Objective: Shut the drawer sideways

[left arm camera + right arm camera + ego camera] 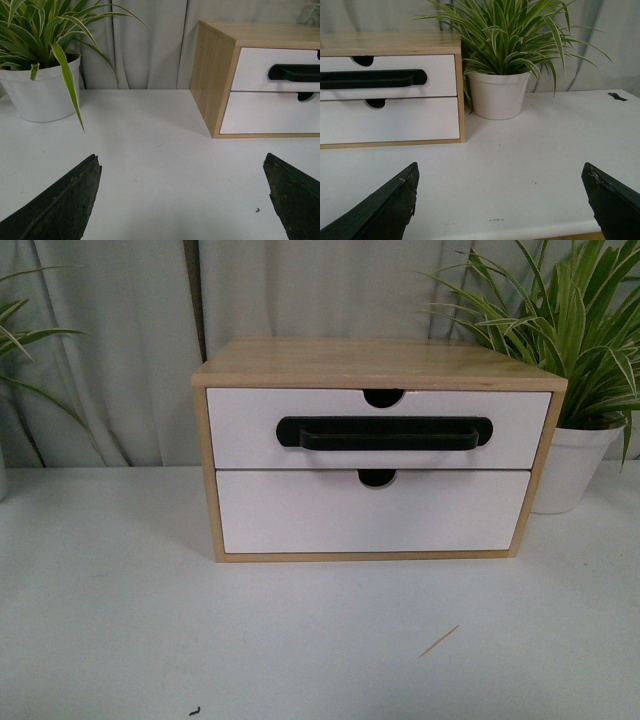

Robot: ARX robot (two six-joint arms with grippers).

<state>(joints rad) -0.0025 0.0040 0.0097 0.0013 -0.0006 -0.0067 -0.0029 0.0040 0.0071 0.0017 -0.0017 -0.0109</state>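
Observation:
A wooden two-drawer cabinet (370, 358) stands at the middle back of the white table. Its upper drawer (240, 430) has a white front, a long black bar handle (384, 433) and a half-round notch in its top edge. That front looks about level with the cabinet frame. The same drawer shows in the left wrist view (252, 70) and the right wrist view (437, 75). Neither arm appears in the front view. My left gripper (182, 175) hangs open over bare table left of the cabinet. My right gripper (500, 187) hangs open over the table to the cabinet's right.
A plain white drawer (370, 512) without a handle sits below. A potted plant in a white pot (570, 465) stands right of the cabinet; another (42, 87) stands further left. A thin wooden splinter (439, 641) and a black speck (194, 711) lie on the table (100, 620). The table's front edge (530, 232) is near the right gripper.

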